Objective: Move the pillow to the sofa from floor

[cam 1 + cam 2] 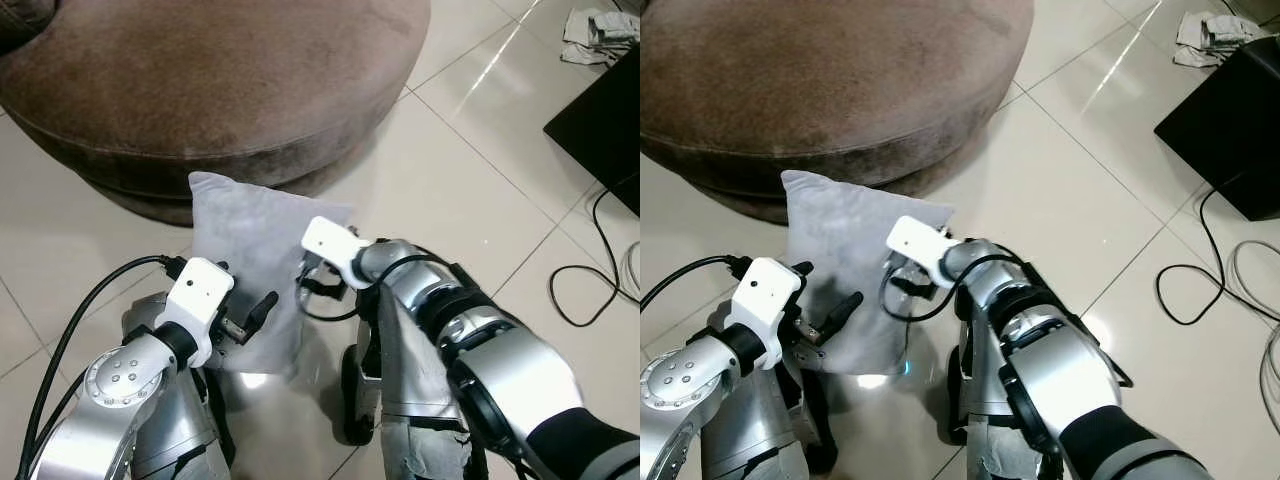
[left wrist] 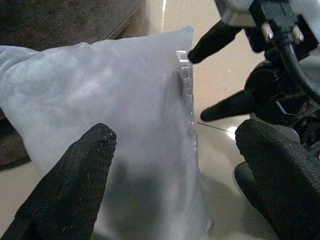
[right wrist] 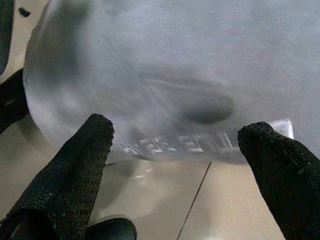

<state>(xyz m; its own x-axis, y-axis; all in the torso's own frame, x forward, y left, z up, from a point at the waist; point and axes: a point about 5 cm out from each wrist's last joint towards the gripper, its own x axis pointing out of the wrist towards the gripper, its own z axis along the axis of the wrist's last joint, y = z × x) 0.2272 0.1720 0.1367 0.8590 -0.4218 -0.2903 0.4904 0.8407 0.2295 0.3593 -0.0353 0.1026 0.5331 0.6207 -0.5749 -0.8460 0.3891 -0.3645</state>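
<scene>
While both hands [image 1: 262, 310] [image 1: 305, 285] gape empty, pillow [image 1: 250, 260] stands upright against sofa [image 1: 220, 80].

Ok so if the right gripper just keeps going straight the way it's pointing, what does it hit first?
Most likely the grey pillow. The right gripper is open and aimed at the pillow's right side edge, with nothing between them. It sits low, so one finger could slip underneath toward the floor tiles.

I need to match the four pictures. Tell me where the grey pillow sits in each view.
Left eye: pillow centre, upright between both grippers.
Right eye: centre-left.
Left wrist: across the middle, behind the fingers.
Right wrist: upper part.
Shared landmark: the pillow's clear printed side tag.
</scene>
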